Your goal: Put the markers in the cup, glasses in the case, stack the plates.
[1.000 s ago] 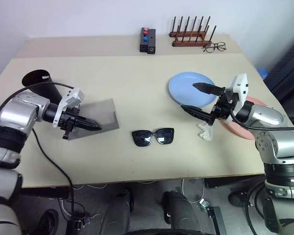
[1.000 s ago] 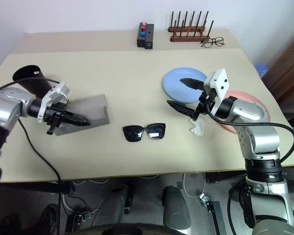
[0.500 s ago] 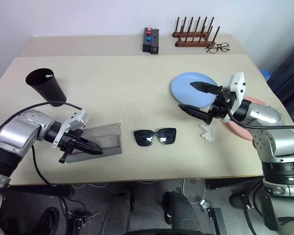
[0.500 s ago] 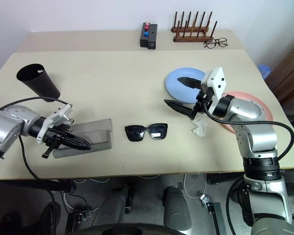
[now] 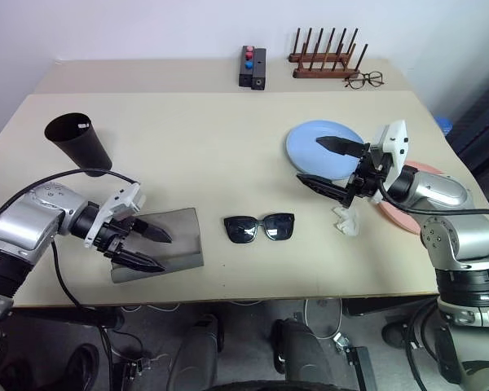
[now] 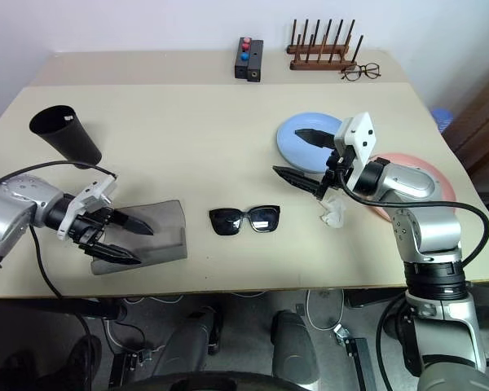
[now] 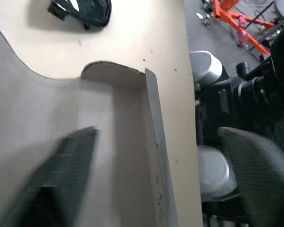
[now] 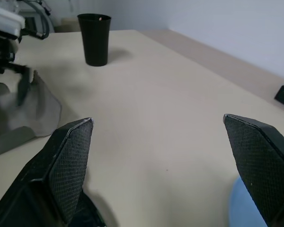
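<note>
The grey case point(image 5: 179, 238) lies flat near the table's front left, its flap spread out. My left gripper point(image 5: 160, 251) is open over the case's left end, holding nothing. The black sunglasses point(image 5: 259, 228) rest lenses-up just right of the case. The black cup point(image 5: 77, 142) stands behind my left arm. My right gripper point(image 5: 311, 160) hovers open and empty at the near edge of the light blue plate point(image 5: 310, 138). The pink plate point(image 5: 424, 171) lies behind my right arm, partly hidden by it. The markers are out of view.
A crumpled white scrap point(image 5: 346, 221) lies under my right wrist. At the table's back stand a black box with red and blue buttons point(image 5: 253, 67), a wooden peg rack point(image 5: 326, 61) and wire-framed spectacles point(image 5: 365, 80). The front table edge runs close below the case.
My left gripper, shut on the case a moment ago, pulled it towards the front edge and has now opened. The right arm has stayed still.
</note>
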Robot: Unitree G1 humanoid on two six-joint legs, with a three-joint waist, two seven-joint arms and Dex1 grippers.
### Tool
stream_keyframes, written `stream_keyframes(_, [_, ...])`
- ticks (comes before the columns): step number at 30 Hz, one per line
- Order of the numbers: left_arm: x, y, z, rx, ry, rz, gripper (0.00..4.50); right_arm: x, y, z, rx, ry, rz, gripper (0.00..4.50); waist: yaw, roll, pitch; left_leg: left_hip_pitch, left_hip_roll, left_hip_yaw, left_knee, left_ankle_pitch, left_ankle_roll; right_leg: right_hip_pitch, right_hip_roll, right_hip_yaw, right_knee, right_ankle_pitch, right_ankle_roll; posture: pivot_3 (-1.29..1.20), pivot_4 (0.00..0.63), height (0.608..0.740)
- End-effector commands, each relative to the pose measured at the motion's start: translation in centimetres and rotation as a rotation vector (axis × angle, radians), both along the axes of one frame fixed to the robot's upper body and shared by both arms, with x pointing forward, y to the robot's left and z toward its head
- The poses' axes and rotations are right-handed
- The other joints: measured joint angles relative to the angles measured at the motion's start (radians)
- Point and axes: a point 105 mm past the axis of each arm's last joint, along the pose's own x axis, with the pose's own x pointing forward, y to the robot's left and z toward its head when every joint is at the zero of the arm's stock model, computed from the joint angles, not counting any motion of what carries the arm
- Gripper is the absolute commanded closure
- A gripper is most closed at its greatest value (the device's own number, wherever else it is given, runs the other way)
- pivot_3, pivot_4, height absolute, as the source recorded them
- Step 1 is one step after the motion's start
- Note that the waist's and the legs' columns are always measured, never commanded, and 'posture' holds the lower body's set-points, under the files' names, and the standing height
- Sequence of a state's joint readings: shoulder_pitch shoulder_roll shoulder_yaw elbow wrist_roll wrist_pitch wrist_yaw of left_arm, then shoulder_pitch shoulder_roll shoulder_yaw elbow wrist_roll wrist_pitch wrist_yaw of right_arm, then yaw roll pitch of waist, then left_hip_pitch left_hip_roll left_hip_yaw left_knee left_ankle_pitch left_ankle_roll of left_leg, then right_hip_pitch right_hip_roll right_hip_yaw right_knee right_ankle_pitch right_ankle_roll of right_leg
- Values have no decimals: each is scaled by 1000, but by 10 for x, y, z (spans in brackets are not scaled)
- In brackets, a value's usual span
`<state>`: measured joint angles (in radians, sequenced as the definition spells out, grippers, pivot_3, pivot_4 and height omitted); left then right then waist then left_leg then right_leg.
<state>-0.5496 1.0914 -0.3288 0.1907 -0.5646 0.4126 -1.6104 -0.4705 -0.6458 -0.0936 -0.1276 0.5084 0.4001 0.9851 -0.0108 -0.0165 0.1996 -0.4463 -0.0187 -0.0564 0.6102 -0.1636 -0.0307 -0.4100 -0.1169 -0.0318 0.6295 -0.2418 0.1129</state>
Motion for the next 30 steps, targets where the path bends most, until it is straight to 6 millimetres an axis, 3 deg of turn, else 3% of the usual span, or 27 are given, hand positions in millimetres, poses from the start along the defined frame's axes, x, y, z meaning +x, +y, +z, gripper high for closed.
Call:
stream_keyframes(1, [10,-3,35,-122,-80,29,65,-11,7,10,-37,-33,70,0,0,0,0,0,0,0,0,0,0,0,0,0,0,0,0,0,150,740])
stream_keyframes(6, [21,-5,78,-313,-208,101,65,-18,21,-10,-186,5,119,0,-2,0,0,0,0,0,0,0,0,0,0,0,0,0,0,0,150,740])
stream_keyframes(10, [15,-1,99,-419,-261,154,65,-16,34,-34,-311,35,113,0,-9,0,0,0,0,0,0,0,0,-1,1,0,1,0,0,0,150,740])
stream_keyframes(16, [8,1,91,-395,-284,217,65,-7,29,-30,-261,-1,91,0,2,1,0,0,0,0,0,0,0,0,0,0,0,0,0,0,150,740])
stream_keyframes(20, [24,-16,86,-412,-265,246,65,-2,16,-8,-96,-17,90,0,20,0,0,0,0,0,1,0,0,2,-1,0,-1,0,0,0,150,740])
stream_keyframes(25, [34,-45,82,-422,-282,156,65,-2,5,-3,-58,-42,88,0,22,0,0,0,-2,0,1,0,0,2,0,0,0,0,1,0,150,740])
stream_keyframes(30, [42,-61,72,-384,-286,90,65,-5,-8,4,-8,-38,54,0,18,1,0,1,-2,1,1,0,0,2,2,0,0,0,1,0,150,740])
